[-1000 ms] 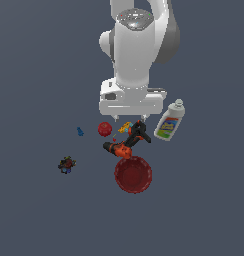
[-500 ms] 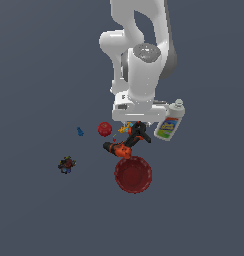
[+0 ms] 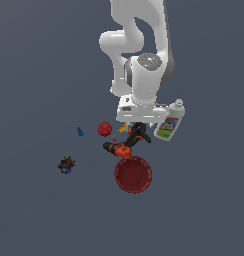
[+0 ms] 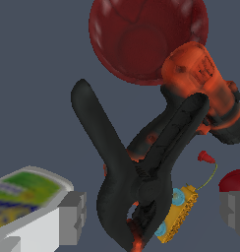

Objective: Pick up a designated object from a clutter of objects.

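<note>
Because the black clamp [image 4: 136, 172] looks hard, light and a bit slippery as it lies half across the orange drill [image 4: 203, 88] beside the red bowl [image 4: 141, 34], the gripper [image 4: 154, 211], with fingers wide apart above it, should probably squeeze its thick joined middle.

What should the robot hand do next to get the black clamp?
Probably keep lowering straight down. The gripper looks open, its fingers on either side of the black clamp, not touching it yet. The clamp lies against the drill.
</note>
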Available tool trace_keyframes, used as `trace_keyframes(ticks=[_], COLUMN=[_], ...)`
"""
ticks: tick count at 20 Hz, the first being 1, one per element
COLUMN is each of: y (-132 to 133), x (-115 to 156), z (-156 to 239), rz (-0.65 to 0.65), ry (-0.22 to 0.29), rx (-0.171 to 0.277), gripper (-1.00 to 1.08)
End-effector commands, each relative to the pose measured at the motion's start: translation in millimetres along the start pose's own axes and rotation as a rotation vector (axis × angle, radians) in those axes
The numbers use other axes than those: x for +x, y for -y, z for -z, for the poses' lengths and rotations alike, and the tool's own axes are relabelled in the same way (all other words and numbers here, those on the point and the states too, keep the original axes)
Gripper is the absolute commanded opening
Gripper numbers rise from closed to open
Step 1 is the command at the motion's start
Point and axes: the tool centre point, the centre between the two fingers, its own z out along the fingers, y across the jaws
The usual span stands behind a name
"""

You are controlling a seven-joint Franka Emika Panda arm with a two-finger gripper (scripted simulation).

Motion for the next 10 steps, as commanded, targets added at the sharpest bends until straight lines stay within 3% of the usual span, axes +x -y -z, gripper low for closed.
trace_keyframes(ticks=[1,10], y=[1.0,1.0], x=[-2.1,-2.2], z=[-2.5,-14.5], rz=[-0.003,-0.001], ry=[-0.002,0.000], rx=[0.000,0.000], gripper=[1.00,1.00])
